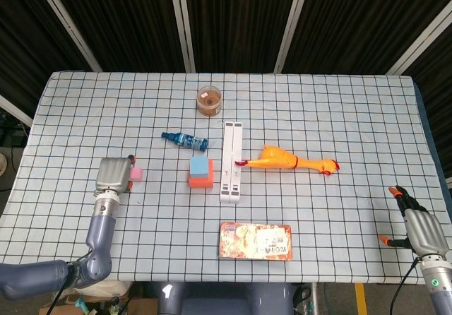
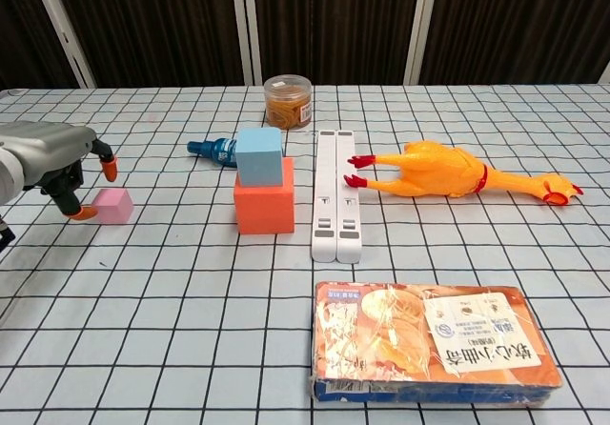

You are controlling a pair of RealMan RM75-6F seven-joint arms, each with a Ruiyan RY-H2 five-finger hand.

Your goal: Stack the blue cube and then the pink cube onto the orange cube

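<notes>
The blue cube sits on top of the orange cube near the middle of the table. The pink cube lies to their left on the cloth. My left hand hangs right beside the pink cube, fingers apart on either side of it, holding nothing. My right hand rests at the table's right front corner with its fingers spread, far from the cubes; the chest view does not show it.
A white bar lies right of the stack, with a rubber chicken beyond it. A small blue bottle lies behind the stack, a round jar further back. A snack box lies at the front.
</notes>
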